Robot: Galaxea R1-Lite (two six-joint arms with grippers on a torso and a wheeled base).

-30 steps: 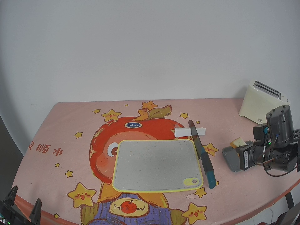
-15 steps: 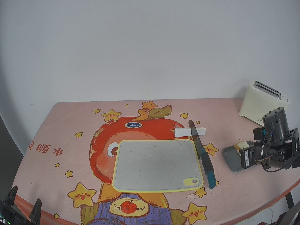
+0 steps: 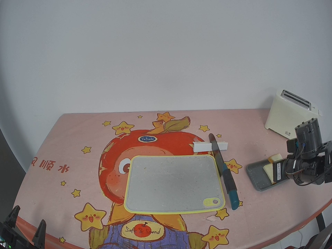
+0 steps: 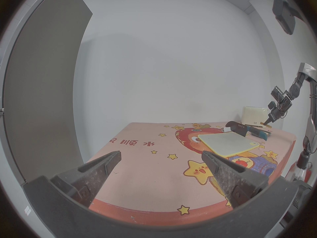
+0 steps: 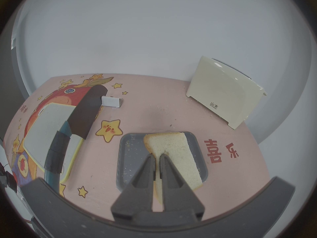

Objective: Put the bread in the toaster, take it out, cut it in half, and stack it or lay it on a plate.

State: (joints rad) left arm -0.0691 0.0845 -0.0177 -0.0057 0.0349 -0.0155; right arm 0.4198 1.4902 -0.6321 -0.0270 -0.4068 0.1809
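I'm keeping the right gripper (image 5: 157, 156) pinched almost closed on the white bread slice (image 5: 180, 156), which is lying in the grey rectangular tray (image 5: 130, 162) near the cream toaster (image 5: 224, 90). The left gripper (image 4: 161, 154) is hanging spread wide, gripping nothing, at the pink table (image 4: 148, 169) edge.

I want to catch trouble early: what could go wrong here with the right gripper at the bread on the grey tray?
The right gripper pinches the bread by one thin edge at the grey tray; the soft slice could tear or slip when lifted. The toaster has narrow slots, so a drooping slice might catch on the rim.
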